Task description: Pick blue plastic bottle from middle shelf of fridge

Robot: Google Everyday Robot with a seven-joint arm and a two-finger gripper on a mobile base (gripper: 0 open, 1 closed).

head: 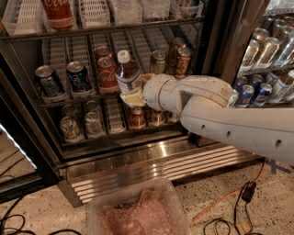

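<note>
The blue plastic bottle (128, 75), clear with dark drink, a white cap and a pale label, stands at the front of the middle shelf (55, 103), tilted slightly. My gripper (138, 91) is at the bottle's lower part, with pale fingers (132, 99) closed around its base and right side. The white arm reaches in from the right across the open fridge (138, 160). The bottle's bottom is hidden by the fingers.
Blue cans (78, 76), red cans (106, 73), a green can (158, 61) and gold-brown cans (179, 57) line the middle shelf. Silver cans (71, 128) sit below. A red-labelled cola bottle (57, 11) stands above. A translucent bin (138, 211) and cables lie on the floor.
</note>
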